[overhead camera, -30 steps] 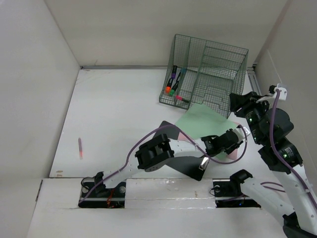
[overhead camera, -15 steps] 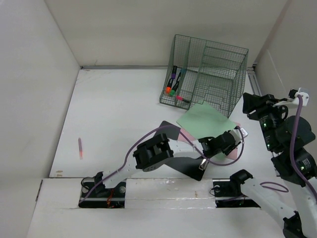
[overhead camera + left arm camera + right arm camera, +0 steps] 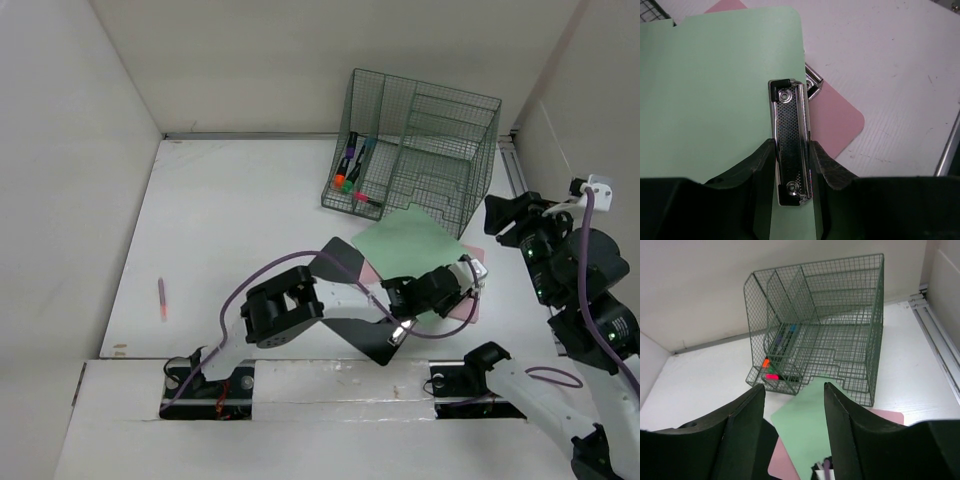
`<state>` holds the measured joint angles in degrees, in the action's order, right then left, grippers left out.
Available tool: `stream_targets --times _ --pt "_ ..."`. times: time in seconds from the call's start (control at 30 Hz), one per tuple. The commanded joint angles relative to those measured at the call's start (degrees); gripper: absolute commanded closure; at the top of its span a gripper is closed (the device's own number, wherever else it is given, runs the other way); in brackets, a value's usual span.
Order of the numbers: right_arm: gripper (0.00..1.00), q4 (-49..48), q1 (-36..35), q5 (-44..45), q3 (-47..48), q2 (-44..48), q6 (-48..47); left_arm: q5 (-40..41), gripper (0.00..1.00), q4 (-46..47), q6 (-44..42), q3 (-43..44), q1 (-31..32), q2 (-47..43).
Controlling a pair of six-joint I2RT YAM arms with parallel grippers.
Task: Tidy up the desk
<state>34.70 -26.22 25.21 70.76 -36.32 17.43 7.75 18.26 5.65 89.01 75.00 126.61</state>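
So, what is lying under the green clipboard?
A pink clipboard: one rounded corner and part of its metal clip show beside the green clipboard; most of the rest is covered.

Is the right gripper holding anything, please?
No, the right gripper is open, with the rack and clipboards below showing between its fingers.

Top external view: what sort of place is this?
Likely a robot test cell staged as an office desk: white desk boxed by panels, wire-mesh organizer holding markers, green clipboard in the left pincer.

Green clipboard (image 3: 408, 240) atop pink clipboard (image 3: 832, 117), beside dark mesh rack (image 3: 425, 150) with markers (image 3: 350, 165).
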Motion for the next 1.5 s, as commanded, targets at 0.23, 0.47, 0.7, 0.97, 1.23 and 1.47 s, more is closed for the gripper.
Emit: stream_targets --times 0.23,0.47,0.7,0.97,1.23,1.47 --pt "0.41 1.3 0.8 1.1 -9.2 1.9 2.3 7.0 1.0 2.9 4.5 -14.0 -1.6 -19.2" --pt "0.3 -0.1 0.8 -0.6 -14.9 0.7 6.8 9.0 1.0 1.2 7.1 -24.2 -2.1 -32.5" --pt "0.13 0.6 0.8 -4.8 -21.1 -0.2 10.2 10.0 1.0 1.4 7.4 -30.1 -2.8 -39.5" --pt "0.17 0.2 0.2 -10.2 -27.6 -0.2 17.6 8.2 1.0 -1.6 11.3 -35.3 -2.8 -41.1" --pt "0.29 -2.9 -0.4 -7.7 -28.0 1.6 19.3 -5.6 0.4 6.2 6.1 -39.8 -2.8 -37.2" --pt "0.29 -5.3 -0.4 -8.8 -26.1 0.0 16.8 -9.2 0.39 5.6 2.2 -30.9 -1.6 -26.5"
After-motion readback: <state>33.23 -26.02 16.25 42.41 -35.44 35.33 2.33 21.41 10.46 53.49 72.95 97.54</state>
